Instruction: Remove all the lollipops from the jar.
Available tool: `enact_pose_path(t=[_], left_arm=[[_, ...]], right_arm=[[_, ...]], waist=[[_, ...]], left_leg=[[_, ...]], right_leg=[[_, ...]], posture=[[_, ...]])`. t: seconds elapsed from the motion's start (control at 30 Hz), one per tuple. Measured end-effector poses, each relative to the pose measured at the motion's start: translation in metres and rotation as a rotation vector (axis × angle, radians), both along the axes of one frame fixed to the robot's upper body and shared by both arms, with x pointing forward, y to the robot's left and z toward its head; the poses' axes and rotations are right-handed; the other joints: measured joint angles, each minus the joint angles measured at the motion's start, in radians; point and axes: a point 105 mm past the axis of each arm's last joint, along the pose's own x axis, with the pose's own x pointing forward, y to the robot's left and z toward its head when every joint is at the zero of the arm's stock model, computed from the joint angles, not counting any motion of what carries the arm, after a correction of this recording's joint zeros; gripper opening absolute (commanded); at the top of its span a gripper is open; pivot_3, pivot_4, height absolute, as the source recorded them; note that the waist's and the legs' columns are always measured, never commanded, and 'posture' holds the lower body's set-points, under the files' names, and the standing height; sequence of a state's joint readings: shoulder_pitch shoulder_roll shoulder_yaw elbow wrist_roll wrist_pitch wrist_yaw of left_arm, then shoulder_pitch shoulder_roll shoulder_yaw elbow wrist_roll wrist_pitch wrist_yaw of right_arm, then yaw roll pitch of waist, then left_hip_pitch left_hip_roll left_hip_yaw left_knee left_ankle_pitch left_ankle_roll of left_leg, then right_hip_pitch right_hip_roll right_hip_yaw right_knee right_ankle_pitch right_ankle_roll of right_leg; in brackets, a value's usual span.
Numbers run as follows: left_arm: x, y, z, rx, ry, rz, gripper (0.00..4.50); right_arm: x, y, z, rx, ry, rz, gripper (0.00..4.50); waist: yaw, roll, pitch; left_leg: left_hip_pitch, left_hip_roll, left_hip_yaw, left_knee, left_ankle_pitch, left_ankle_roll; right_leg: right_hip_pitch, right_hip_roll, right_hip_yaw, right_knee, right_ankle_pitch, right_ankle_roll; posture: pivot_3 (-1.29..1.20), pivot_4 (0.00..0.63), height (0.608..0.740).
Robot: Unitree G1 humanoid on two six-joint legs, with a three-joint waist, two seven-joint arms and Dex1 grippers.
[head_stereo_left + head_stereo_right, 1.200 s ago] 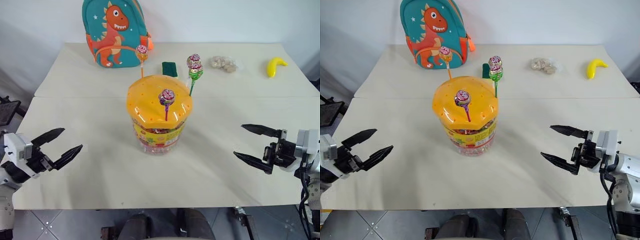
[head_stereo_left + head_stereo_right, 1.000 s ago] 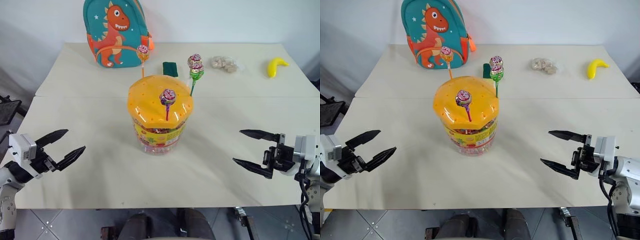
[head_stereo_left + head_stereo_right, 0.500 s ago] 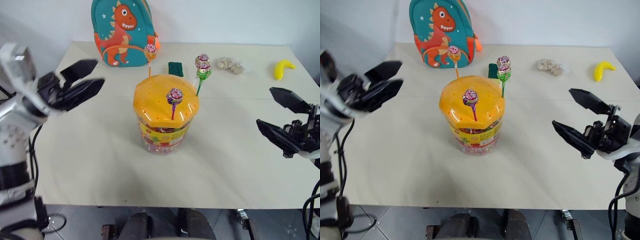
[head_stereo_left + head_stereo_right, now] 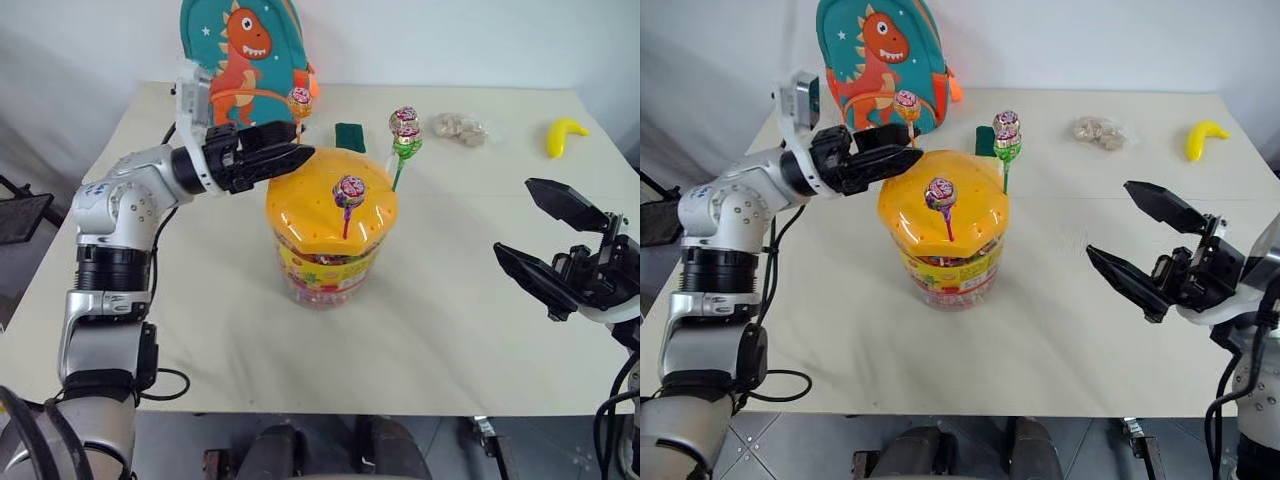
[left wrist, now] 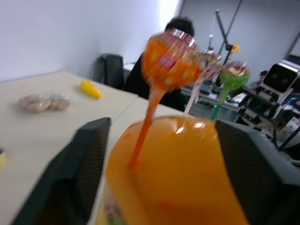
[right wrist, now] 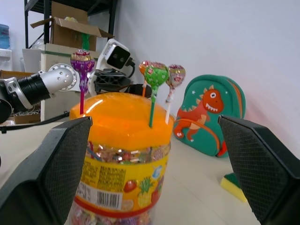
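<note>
Orange-yellow domed lid, dotted with small holes, caps the jar (image 4: 325,240), a clear tub with a colourful label band standing mid-table (image 4: 210,330). Four lollipops are stuck upright in the lid by their sticks:
- purple-pink patterned one (image 4: 347,192) on a dark stick, at the lid's near middle.
- green one (image 4: 406,148) at the lid's far right edge.
- second patterned one (image 4: 403,120) on a white stick, just behind and above the green one.
- orange one (image 4: 299,100) on an orange stick, at the lid's far left edge.

Left gripper (image 4: 285,155) reaches in from the jar's left, level with the top of the lid, fingers parted. Its fingertips sit at the lid's far left edge, beside the orange lollipop's stick. In the left wrist view the two dark fingers (image 5: 75,173) stand either side of the lid, with the orange stick rising between them and not pinched. No contact with the stick can be made out.

Right gripper (image 4: 545,240) hangs well to the jar's right, above the table, jaws spread wide and holding nothing.

Behind the jar: teal dinosaur backpack (image 4: 245,60) far left, small green sponge (image 4: 351,137) just behind the lid, a clear bag of pale lumps (image 4: 460,128) far right, yellow banana (image 4: 562,134) further right still.
</note>
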State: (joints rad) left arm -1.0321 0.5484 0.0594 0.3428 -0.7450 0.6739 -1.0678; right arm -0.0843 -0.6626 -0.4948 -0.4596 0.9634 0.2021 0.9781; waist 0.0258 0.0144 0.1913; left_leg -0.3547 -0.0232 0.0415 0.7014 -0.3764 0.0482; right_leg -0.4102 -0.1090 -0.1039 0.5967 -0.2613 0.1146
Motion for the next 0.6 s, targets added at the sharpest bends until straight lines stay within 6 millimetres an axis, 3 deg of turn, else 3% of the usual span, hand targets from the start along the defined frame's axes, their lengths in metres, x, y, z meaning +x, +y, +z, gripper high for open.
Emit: enact_pose_path(t=[0.3,0.4,0.47,0.53,0.6], left_arm=[[0.005,0.001,0.005,-0.020,-0.006,0.021,0.02],[0.006,0.002,0.019,-0.085,-0.006,0.040,0.02],[0.003,0.009,0.045,-0.190,-0.013,0.043,0.02],[0.000,0.029,0.066,-0.275,-0.040,0.092,0.02],[0.001,0.054,0.068,-0.276,-0.044,0.191,0.02]], right_arm=[[0.003,0.010,0.004,0.017,0.004,-0.027,4.50],[0.005,0.014,0.003,0.015,0.007,-0.021,4.50],[0.005,0.015,0.004,0.015,0.003,-0.016,4.50],[0.005,0.015,0.005,0.013,0.000,-0.006,4.50],[0.005,0.015,0.004,0.010,0.001,0.008,4.50]], waist=[[0.003,0.000,0.000],[0.003,-0.002,0.001],[0.001,-0.002,0.001],[-0.004,-0.002,0.001],[-0.012,-0.002,0.001]], left_leg=[[-0.001,-0.001,-0.001,0.001,0.000,0.000],[-0.002,-0.001,-0.003,0.001,0.000,0.000],[-0.002,0.000,-0.003,0.002,0.000,0.000],[-0.002,0.000,-0.003,0.001,0.000,0.000],[0.000,0.000,-0.002,-0.001,0.000,0.000]], right_leg=[[0.000,-0.001,-0.001,0.000,0.000,0.000],[0.000,-0.001,-0.001,0.000,0.000,0.001],[0.000,-0.001,-0.001,-0.001,0.000,0.001],[0.000,-0.001,-0.001,0.000,0.000,0.001],[0.000,-0.001,0.000,0.000,0.000,0.000]], posture=[[0.00,0.150,0.740],[0.00,0.150,0.740],[0.00,0.150,0.740],[0.00,0.150,0.740],[0.00,0.150,0.740]])
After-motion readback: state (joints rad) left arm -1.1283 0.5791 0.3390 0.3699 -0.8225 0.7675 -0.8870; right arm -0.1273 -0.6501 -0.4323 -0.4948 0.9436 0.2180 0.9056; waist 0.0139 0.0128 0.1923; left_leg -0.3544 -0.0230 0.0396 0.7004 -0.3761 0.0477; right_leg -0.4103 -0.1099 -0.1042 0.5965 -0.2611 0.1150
